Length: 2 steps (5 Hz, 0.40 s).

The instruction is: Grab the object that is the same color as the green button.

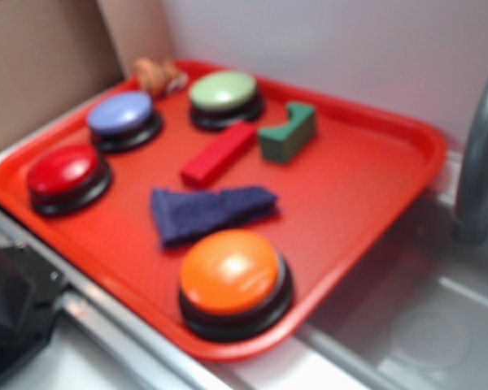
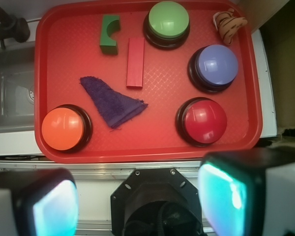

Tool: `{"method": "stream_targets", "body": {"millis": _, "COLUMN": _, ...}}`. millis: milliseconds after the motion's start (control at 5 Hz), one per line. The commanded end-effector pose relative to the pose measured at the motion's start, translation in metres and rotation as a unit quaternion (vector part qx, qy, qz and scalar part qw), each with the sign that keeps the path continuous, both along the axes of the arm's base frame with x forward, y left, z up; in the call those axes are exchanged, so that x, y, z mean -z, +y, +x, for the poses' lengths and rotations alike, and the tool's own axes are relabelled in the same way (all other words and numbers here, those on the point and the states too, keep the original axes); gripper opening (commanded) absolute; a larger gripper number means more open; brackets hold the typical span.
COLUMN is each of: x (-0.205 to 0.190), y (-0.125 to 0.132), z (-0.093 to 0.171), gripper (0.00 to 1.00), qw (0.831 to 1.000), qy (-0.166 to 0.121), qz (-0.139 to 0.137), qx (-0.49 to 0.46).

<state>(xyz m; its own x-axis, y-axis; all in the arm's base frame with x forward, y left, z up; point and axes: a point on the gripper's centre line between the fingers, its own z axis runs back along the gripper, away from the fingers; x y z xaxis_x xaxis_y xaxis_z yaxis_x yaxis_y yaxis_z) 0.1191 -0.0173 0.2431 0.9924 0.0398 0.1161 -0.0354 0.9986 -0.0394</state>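
Observation:
The dark green notched block [image 1: 287,132] [image 2: 109,34] lies on the red tray [image 1: 374,175] [image 2: 160,125], beside a long red block [image 1: 218,152] [image 2: 135,63]. The pale green button [image 1: 224,97] [image 2: 168,20] stands just past the red block at the tray's far side. My gripper [image 2: 140,204] is open, its two teal pads wide apart at the bottom of the wrist view, high above and short of the tray's near rim. Nothing sits between the fingers. The gripper does not show in the exterior view.
Lavender-blue [image 2: 215,66], red [image 2: 202,120] and orange [image 2: 64,128] buttons stand on the tray, with a dark blue cloth [image 2: 110,101] in the middle and a small striped toy [image 2: 228,24] at a corner. A sink with a grey faucet [image 1: 480,162] lies beside the tray.

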Motion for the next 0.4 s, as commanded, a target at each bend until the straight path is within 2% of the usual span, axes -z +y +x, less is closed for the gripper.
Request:
{"method": "stream_targets", "body": {"millis": 0, "x": 0.000, "y": 0.000, "z": 0.000, "gripper": 1.00, "qw": 1.000, "qy": 0.000, "qz": 0.000, "qx": 0.000}}
{"method": "stream_targets", "body": {"millis": 200, "x": 0.009, "y": -0.004, "z": 0.026, "gripper": 1.00, "qw": 1.000, "qy": -0.007, "qz": -0.004, "qx": -0.003}}
